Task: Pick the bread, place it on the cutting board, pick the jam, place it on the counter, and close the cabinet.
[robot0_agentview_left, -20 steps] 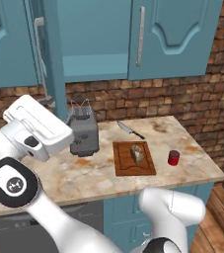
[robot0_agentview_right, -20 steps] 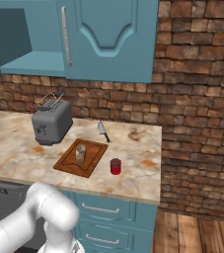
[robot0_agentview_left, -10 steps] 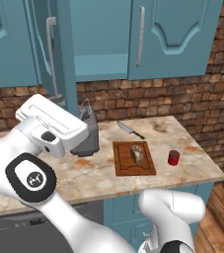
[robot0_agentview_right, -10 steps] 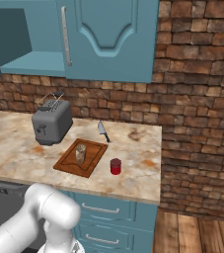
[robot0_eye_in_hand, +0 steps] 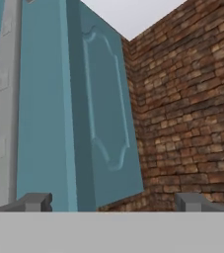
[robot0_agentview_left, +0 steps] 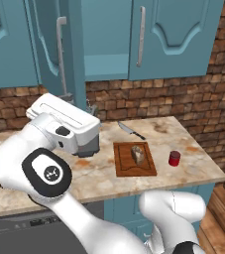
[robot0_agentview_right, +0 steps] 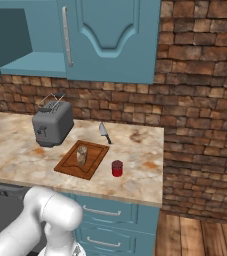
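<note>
We judge the bread point(robot0_agentview_left: 138, 154) already set on the cutting board point(robot0_agentview_left: 121, 166) and the jam point(robot0_agentview_left: 174, 158) standing on the counter point(robot0_agentview_left: 198, 168) at about three o'clock from the board, so the open cabinet door point(robot0_agentview_left: 75, 54) is what remains. Our gripper point(robot0_eye_in_hand: 113, 201) has its fingers spread wide, pinching nothing. In the hand view the door's edge rises from between the fingertips toward twelve o'clock, its grey handle point(robot0_eye_in_hand: 4, 99) at about ten o'clock. The risk we see: a spread finger could snag that handle, or a glancing push could slide off the edge and leave the door ajar
</note>
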